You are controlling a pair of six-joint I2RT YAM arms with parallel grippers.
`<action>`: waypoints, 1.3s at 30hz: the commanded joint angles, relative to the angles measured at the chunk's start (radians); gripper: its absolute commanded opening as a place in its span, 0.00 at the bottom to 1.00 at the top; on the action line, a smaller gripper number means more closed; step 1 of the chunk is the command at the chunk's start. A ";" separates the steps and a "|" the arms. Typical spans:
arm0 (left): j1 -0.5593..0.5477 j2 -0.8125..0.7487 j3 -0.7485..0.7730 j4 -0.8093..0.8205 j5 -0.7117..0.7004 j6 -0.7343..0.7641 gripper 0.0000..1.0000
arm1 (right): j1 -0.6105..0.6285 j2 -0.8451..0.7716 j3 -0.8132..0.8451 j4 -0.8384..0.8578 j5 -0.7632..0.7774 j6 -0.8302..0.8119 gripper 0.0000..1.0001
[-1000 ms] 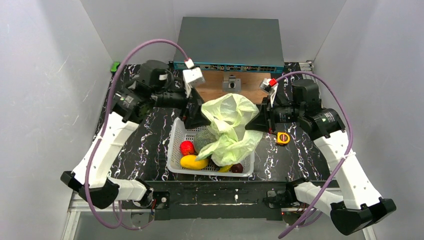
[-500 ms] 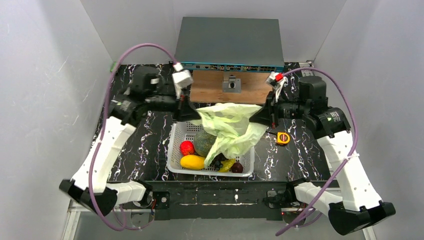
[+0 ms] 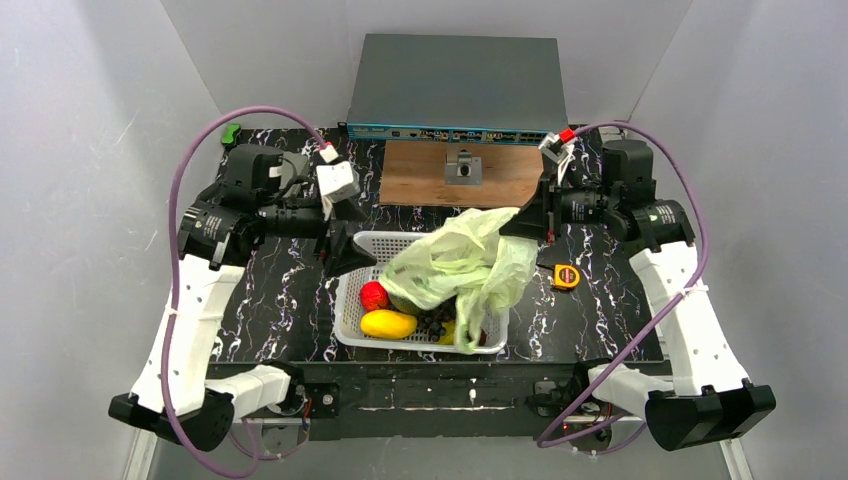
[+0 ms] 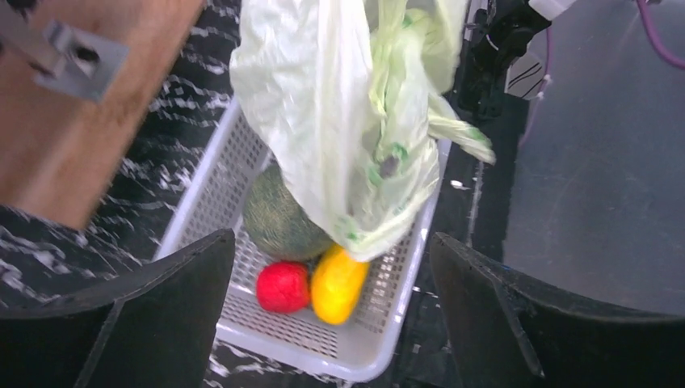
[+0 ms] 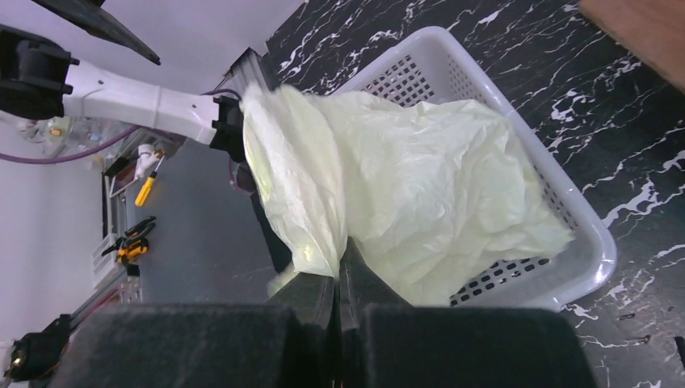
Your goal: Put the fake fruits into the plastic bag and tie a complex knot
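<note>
The pale-green plastic bag hangs over the white basket, held up at its far right corner by my right gripper, which is shut on the bag. My left gripper is open and empty at the basket's far left corner, apart from the bag. In the basket lie the green melon, a red fruit, the yellow mango and dark grapes, partly under the bag. The red fruit and mango also show between my left fingers. The banana and plum are partly hidden.
A yellow tape measure lies right of the basket. A wooden board with a small metal fixture sits behind it, in front of a grey network switch. White walls enclose the table.
My left gripper let go of the bag and drew back to the left. The bag now hangs from my right gripper alone and sags over the basket. The right gripper rose slightly.
</note>
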 commanded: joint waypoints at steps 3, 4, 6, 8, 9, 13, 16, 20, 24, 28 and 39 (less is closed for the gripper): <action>-0.243 -0.015 0.043 0.149 -0.187 0.069 0.89 | 0.042 -0.028 -0.044 0.156 -0.013 0.147 0.01; -0.284 -0.015 0.021 0.197 -0.231 0.046 0.90 | 0.052 -0.029 -0.044 0.168 -0.006 0.150 0.01; -0.348 0.002 -0.004 0.281 -0.306 -0.010 0.94 | 0.083 -0.029 -0.038 0.168 0.004 0.138 0.01; -0.405 0.047 0.004 0.324 -0.333 -0.044 0.98 | 0.120 -0.032 -0.036 0.158 0.022 0.112 0.01; -0.432 0.071 0.010 0.338 -0.350 -0.075 0.98 | 0.137 -0.034 -0.038 0.161 0.031 0.107 0.01; -0.518 0.170 0.010 0.423 -0.476 -0.146 0.98 | 0.198 -0.045 -0.022 0.179 0.035 0.102 0.01; -0.537 0.217 0.000 0.430 -0.557 -0.122 0.79 | 0.229 -0.067 0.005 0.149 0.021 0.067 0.01; -0.533 0.172 -0.009 0.367 -0.518 -0.025 0.00 | 0.221 -0.100 0.071 -0.005 0.047 -0.008 0.19; -0.524 -0.018 -0.195 0.468 -0.409 0.108 0.00 | 0.080 -0.069 0.170 -0.176 0.062 0.000 0.87; -0.555 -0.128 -0.275 0.486 -0.375 0.320 0.00 | -0.071 0.095 0.349 -0.240 -0.076 0.073 0.98; -0.632 -0.265 -0.421 0.538 -0.320 0.816 0.00 | 0.132 0.125 0.114 0.061 -0.036 0.184 0.98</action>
